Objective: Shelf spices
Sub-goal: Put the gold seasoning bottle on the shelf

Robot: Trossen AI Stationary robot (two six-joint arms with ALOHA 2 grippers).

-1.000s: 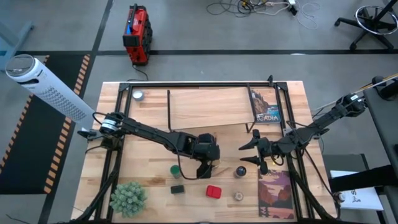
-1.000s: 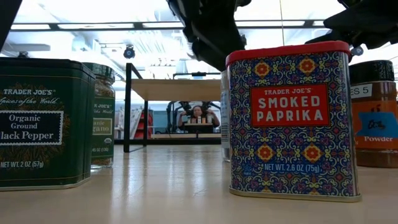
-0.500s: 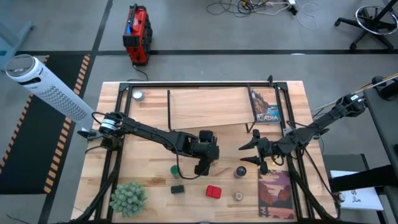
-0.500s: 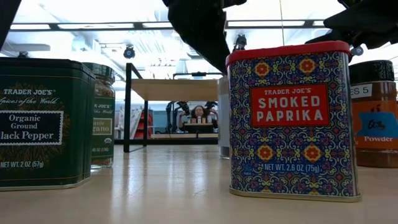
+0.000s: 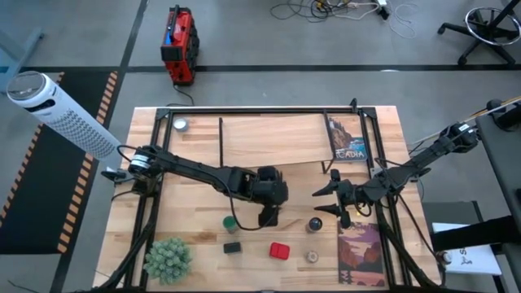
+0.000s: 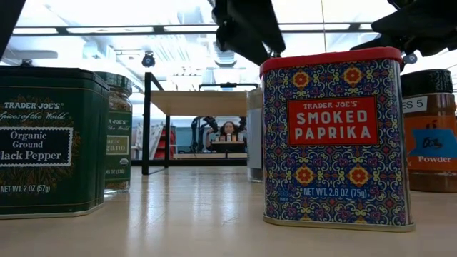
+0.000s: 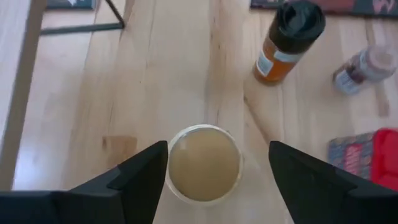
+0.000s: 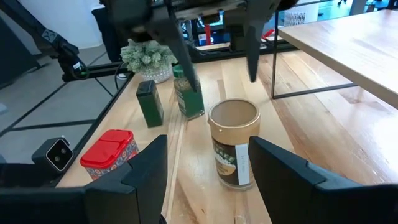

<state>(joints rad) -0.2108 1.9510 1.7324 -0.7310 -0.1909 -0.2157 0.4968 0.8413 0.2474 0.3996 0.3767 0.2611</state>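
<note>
A robot with two dark arms worked at a wooden table (image 5: 187, 212). Nearest the low camera stood a red-lidded blue patterned square tin (image 6: 334, 135) labelled smoked paprika and a dark square tin (image 6: 48, 139) of black pepper, with a green-lidded jar (image 6: 118, 132) just behind the dark tin.

Farther in, at mid-table, the left gripper (image 7: 214, 171) hung directly over the tan cylinder (image 7: 204, 163), which stood upright on the tabletop. Its fingers (image 7: 140, 177) were spread wide, one on each side of the round top, clear of it and not yet gripping. The cylinder looked like stiff card, probably light and easily dented, with a smooth, possibly slippery wall. A moderate squeeze across the wall just below the rim seemed safest.

Beside it stood a dark-lidded brown jar (image 7: 287, 40) and a small pale jar (image 7: 362, 68).

The right gripper (image 5: 332, 203) waited near the table's right side, jaws parted and empty, facing the cylinder.

Farthest back, the shelf (image 5: 269, 138), a pale board in a black frame, held no spice in view.
</note>
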